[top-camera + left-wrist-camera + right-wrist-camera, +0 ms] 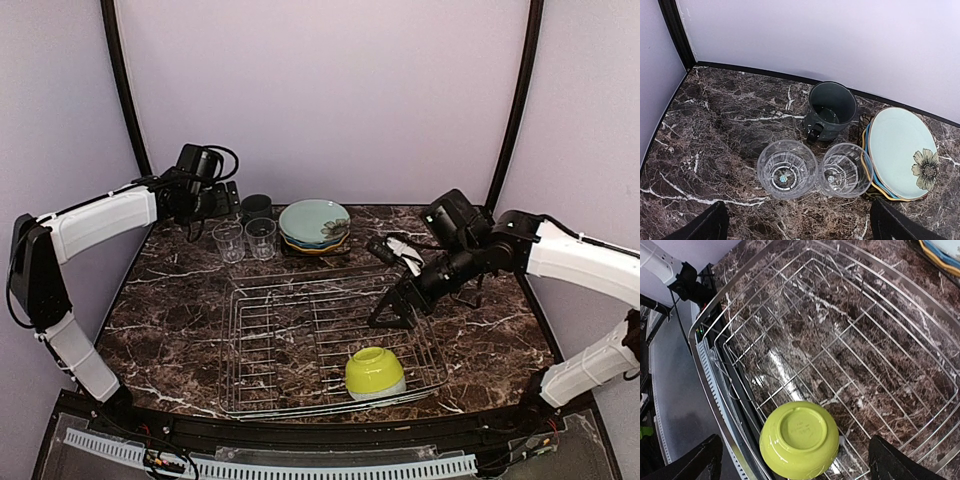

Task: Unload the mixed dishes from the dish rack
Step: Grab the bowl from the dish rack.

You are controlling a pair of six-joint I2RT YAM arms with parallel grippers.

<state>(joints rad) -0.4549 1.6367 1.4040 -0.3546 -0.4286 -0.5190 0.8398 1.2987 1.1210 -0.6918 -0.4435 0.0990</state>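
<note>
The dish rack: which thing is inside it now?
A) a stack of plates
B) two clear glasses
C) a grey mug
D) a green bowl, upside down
D: the green bowl and a pale one under it lie in the dish rack, bottom up; the glasses, mug and plates stand outside it.

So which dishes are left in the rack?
Only the lime-green bowl and a pale bowl under it, upside down in the dish rack. The glasses, mug and plates all sit on the table behind it.

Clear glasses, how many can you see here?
2. One glass stands upright on the table, the other glass right beside it, both in front of the dark grey mug and left of the plate stack. None seems hidden.
</note>
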